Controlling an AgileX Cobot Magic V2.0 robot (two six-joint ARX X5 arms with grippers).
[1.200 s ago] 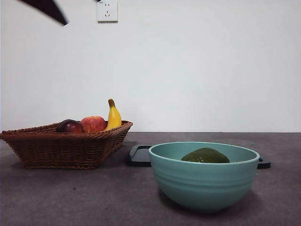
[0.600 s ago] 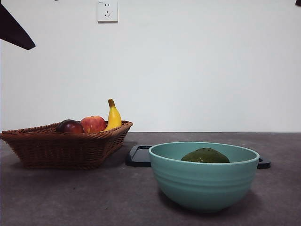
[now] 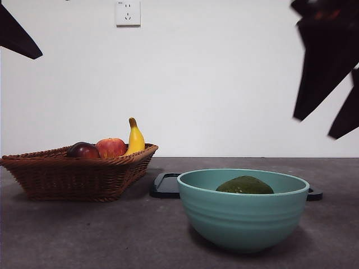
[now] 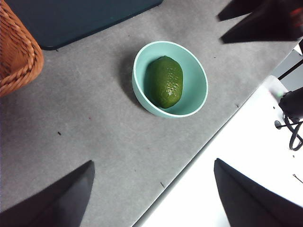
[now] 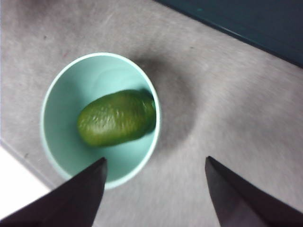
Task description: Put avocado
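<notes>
The dark green avocado (image 3: 245,185) lies inside a teal bowl (image 3: 243,221) at the front right of the table. It also shows in the left wrist view (image 4: 164,82) and in the right wrist view (image 5: 117,117). My right gripper (image 3: 328,120) is moving down toward the bowl, empty and closing a little, at the upper right of the front view; the right wrist view (image 5: 154,172) shows its jaws still apart. My left gripper (image 4: 151,182) is open and empty, high up and back from the bowl, a black tip (image 3: 17,36) at the top left.
A wicker basket (image 3: 73,174) at the left holds a dark red fruit (image 3: 84,150), a red apple (image 3: 111,147) and a banana (image 3: 135,137). A black tray (image 3: 167,185) lies behind the bowl. The table's front edge runs close to the bowl (image 4: 199,151).
My right gripper has come down into the front view at the upper right. My left gripper drew back to the top left corner a second ago and has held still since.
</notes>
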